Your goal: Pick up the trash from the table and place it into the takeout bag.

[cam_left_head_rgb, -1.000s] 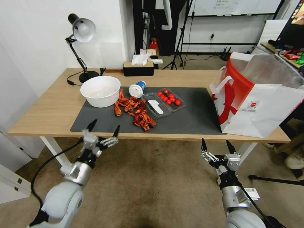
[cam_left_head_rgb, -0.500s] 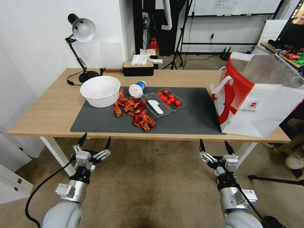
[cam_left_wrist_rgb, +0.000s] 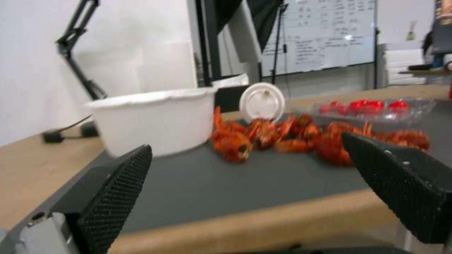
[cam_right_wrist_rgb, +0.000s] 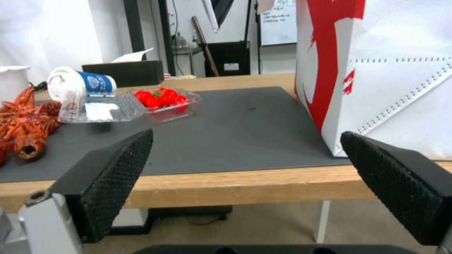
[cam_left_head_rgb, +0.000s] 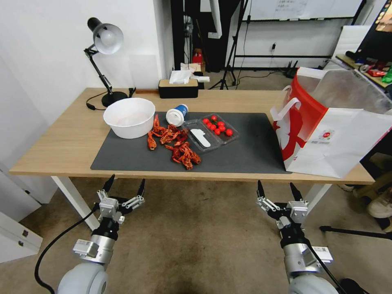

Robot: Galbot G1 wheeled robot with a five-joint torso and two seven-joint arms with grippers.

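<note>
On the light-wood table (cam_left_head_rgb: pixel 61 143), a dark grey mat (cam_left_head_rgb: pixel 253 151) carries the trash. It includes a white round bowl (cam_left_head_rgb: pixel 129 117), a heap of red crayfish shells (cam_left_head_rgb: pixel 175 143) and a blue-and-white paper cup (cam_left_head_rgb: pixel 177 114) on its side. A clear plastic clamshell (cam_left_head_rgb: pixel 196 136) holds cherry tomatoes. The takeout bag (cam_left_head_rgb: pixel 326 134), white with red panels, stands open at the table's right end. My left gripper (cam_left_head_rgb: pixel 126 183) and right gripper (cam_left_head_rgb: pixel 276 188) hang in front of the table's front edge, both open and empty. The left wrist view faces the bowl (cam_left_wrist_rgb: pixel 150 123) and shells (cam_left_wrist_rgb: pixel 263 135); the right wrist view faces the bag (cam_right_wrist_rgb: pixel 376 77).
A black desk lamp (cam_left_head_rgb: pixel 104 49) and a black tissue box (cam_left_head_rgb: pixel 178 87) stand along the table's far edge. White table legs (cam_left_head_rgb: pixel 73 196) drop near my left gripper. A white cabinet (cam_left_head_rgb: pixel 16 232) is at the left, and a tripod foot (cam_left_head_rgb: pixel 355 232) lies on the carpet at the right.
My left gripper has drawn back from the table's front edge, staying open. The right gripper has barely moved. Nothing on the table has moved.
</note>
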